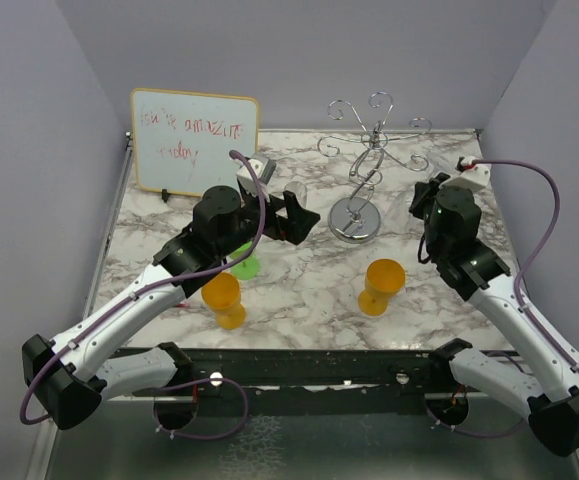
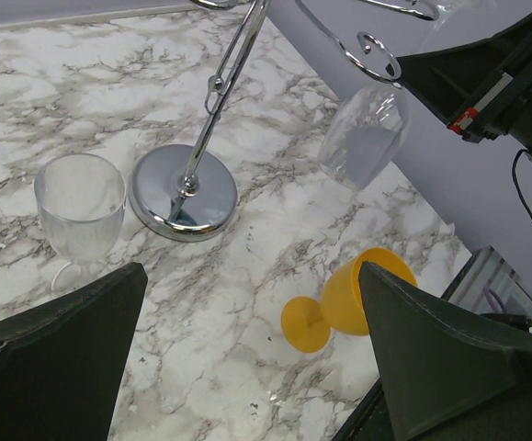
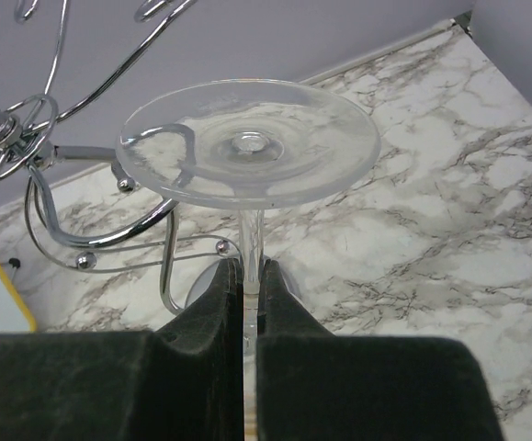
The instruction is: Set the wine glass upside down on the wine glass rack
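Observation:
My right gripper (image 3: 252,276) is shut on the stem of a clear wine glass (image 3: 247,142). The glass is turned upside down, with its round foot on top and close against a curled arm of the wine glass rack (image 3: 59,207). In the left wrist view its bowl (image 2: 365,138) hangs mouth down under a spiral-tipped arm (image 2: 376,60), above the marble. The rack (image 1: 361,165) stands at the back middle on its chrome base (image 2: 185,191). My left gripper (image 2: 252,367) (image 1: 301,215) is open and holds nothing, left of the rack.
A second clear glass (image 2: 80,207) stands upright left of the rack base. Two orange goblets (image 1: 224,298) (image 1: 379,285) stand near the front, and a green item (image 1: 244,266) lies under the left arm. A whiteboard (image 1: 194,140) leans at the back left.

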Controlling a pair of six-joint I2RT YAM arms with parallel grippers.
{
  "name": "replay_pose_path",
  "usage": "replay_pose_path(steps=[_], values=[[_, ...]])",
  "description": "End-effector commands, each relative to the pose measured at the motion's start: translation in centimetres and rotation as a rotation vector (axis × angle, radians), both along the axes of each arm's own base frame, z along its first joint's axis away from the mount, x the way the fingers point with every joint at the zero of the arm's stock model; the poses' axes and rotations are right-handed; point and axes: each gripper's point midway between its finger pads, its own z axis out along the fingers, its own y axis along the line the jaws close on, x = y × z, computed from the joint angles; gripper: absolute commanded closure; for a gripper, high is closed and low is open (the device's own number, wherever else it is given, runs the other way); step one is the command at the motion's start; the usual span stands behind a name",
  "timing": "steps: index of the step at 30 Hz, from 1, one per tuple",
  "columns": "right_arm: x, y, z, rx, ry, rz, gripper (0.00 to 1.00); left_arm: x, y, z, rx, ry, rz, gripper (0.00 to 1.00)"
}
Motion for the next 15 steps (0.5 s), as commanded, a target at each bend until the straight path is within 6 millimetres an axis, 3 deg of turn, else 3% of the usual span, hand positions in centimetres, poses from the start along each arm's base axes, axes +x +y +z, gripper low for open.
replay_pose_path(steps=[1, 9, 15], values=[[1.1, 0.1, 2.1, 0.093, -0.084, 0.013, 0.99, -0.3, -0.3, 2.5, -0.05, -0.039, -0.02, 0.01], [3.7, -0.9, 2.1, 0.17, -0.128, 0.126, 0.99, -0.3, -0.7, 2.3, -0.055, -0.032, -0.033, 0.01], [4.5, 0.4, 1.8, 0.141, -0.156, 0.328, 1.0, -0.5, -1.4, 2.4, -0.044, -0.03, -0.078, 0.01]])
